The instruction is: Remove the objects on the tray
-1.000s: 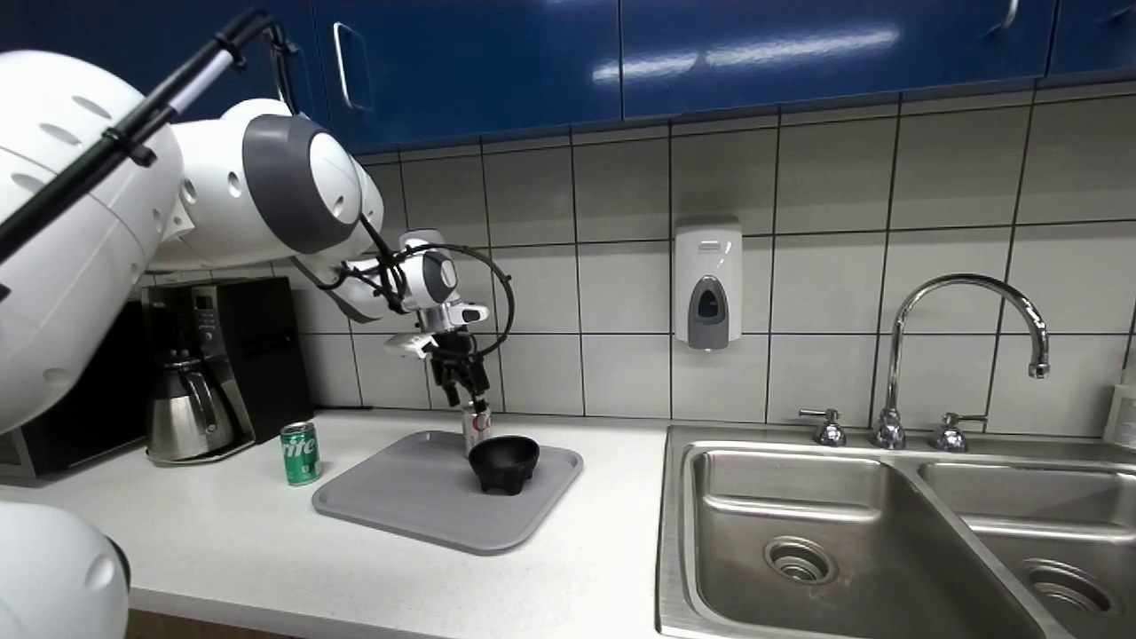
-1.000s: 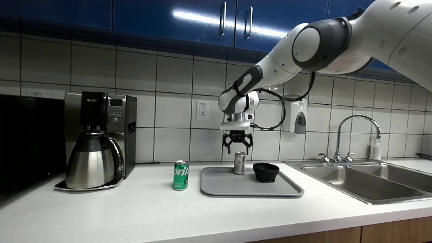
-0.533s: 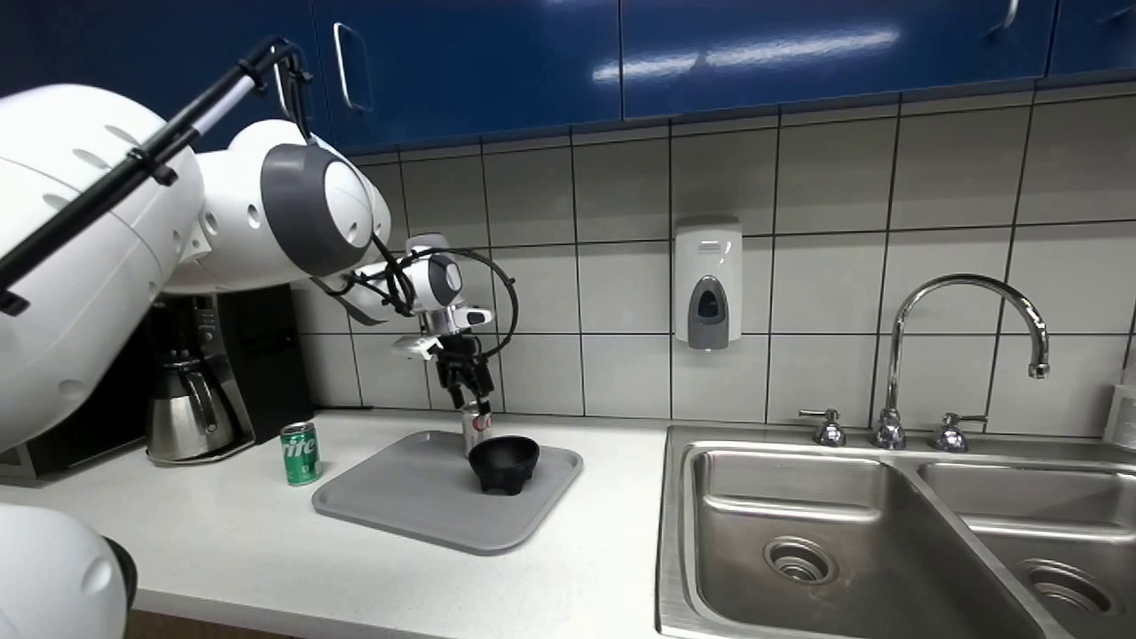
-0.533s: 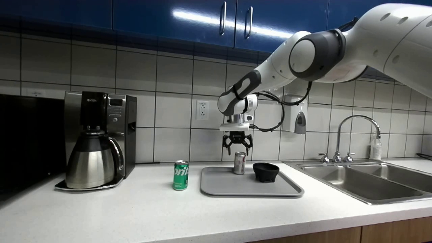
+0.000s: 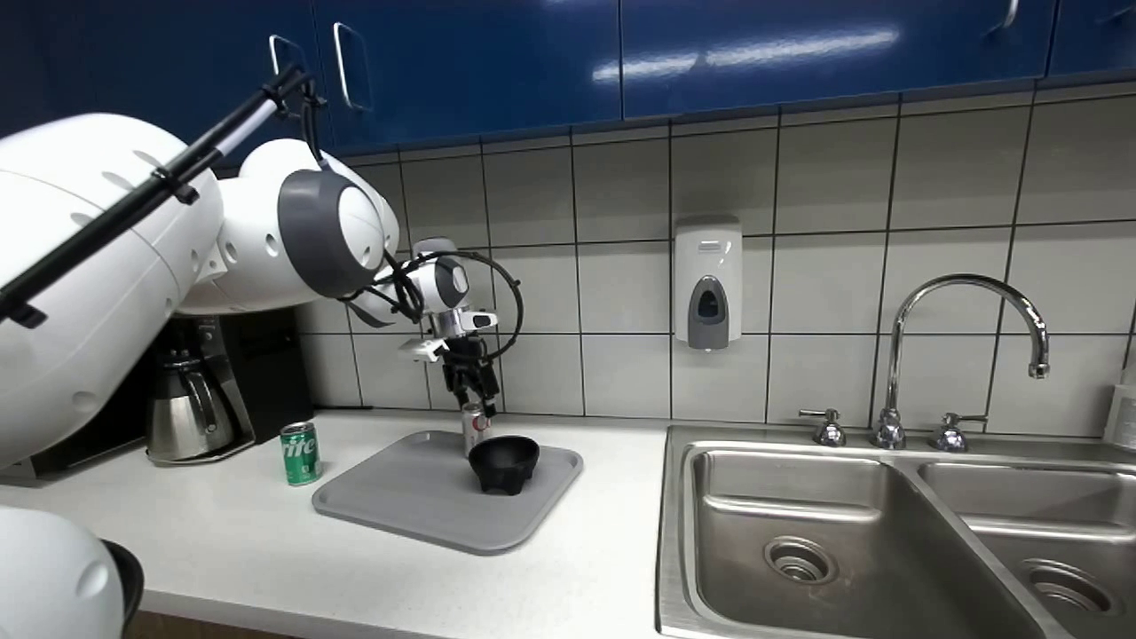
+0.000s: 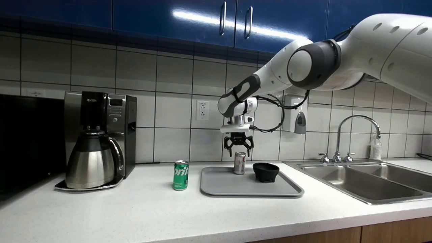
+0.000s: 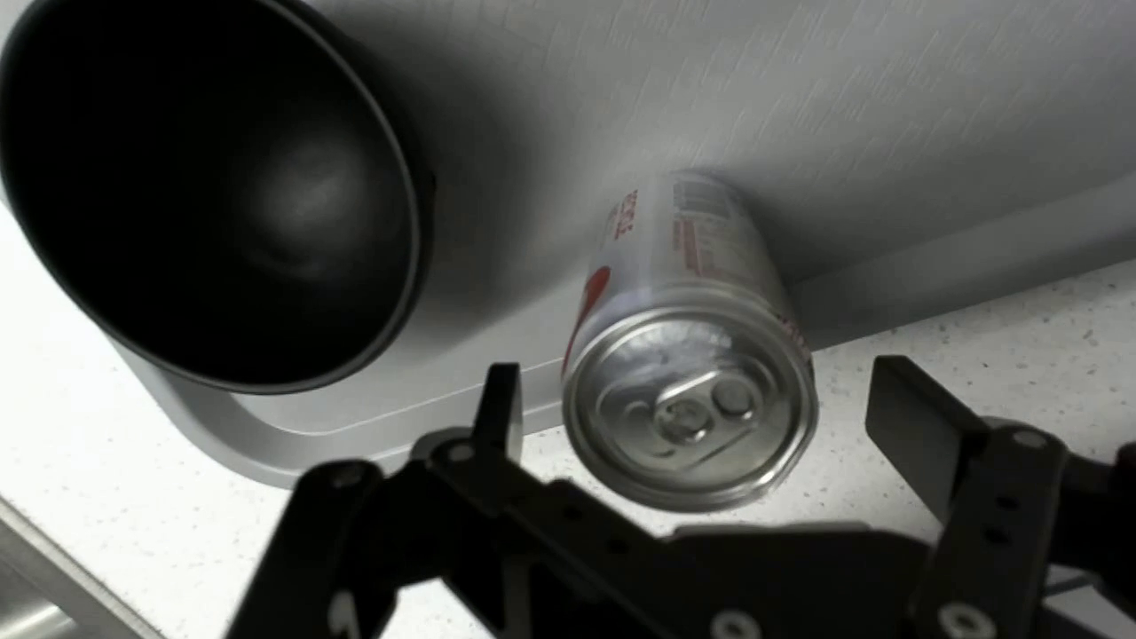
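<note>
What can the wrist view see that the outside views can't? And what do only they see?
Only the wrist view shows the pull tab on the silver metal drink can. Only the exterior views show the green drink can and the steel coffee pot. All share that silver can, the round black bowl, the grey rectangular tray and the open black gripper.

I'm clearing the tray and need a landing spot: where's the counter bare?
In an exterior view, the counter is bare in front of the tray and green can, and between that can and the coffee pot. It's crowded toward the tray's back: the open gripper hangs near the silver can, with the black bowl close by.
</note>
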